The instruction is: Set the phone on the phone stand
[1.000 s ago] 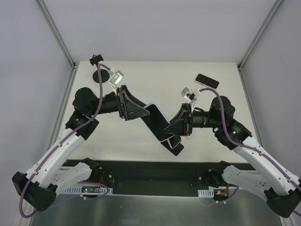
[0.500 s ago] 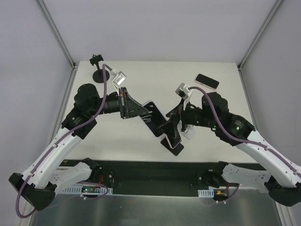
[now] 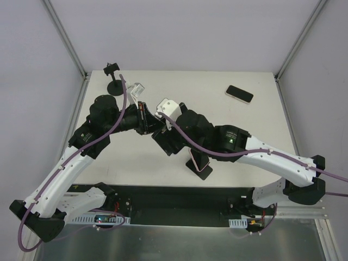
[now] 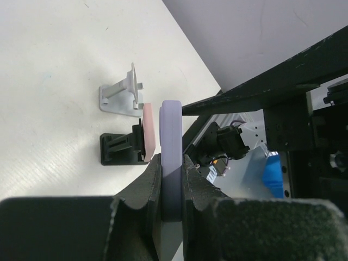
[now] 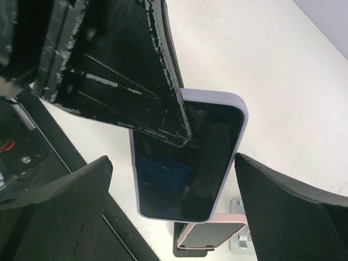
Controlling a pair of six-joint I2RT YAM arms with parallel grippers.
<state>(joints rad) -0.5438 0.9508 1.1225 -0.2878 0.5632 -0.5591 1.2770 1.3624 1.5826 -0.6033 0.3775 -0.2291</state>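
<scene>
From the left wrist, the left hand (image 4: pixel 172 165) is clamped on the lavender phone (image 4: pixel 172 136), which shows edge-on and upright between the two fingers, lifted above the bench (image 4: pixel 49 81). Past it a pink phone (image 4: pixel 148 133) leans in a black stand (image 4: pixel 118 149), and just beyond that sits a white stand (image 4: pixel 120 95) with nothing on it. From the right wrist, the same lavender phone faces the camera with its dark screen showing. One black finger of the left hand lies across its upper left part. The right hand (image 5: pixel 173 163) is spread wide, one blurred finger on each side of the phone and neither touching it. From above, the right arm reaches across to the left arm in mid-bench, and the two hands meet there in a dark tangle. A dark phone (image 3: pixel 240 93) lies flat near the far right corner, and a round-footed stand (image 3: pixel 113 81) stands at the far left corner.
</scene>
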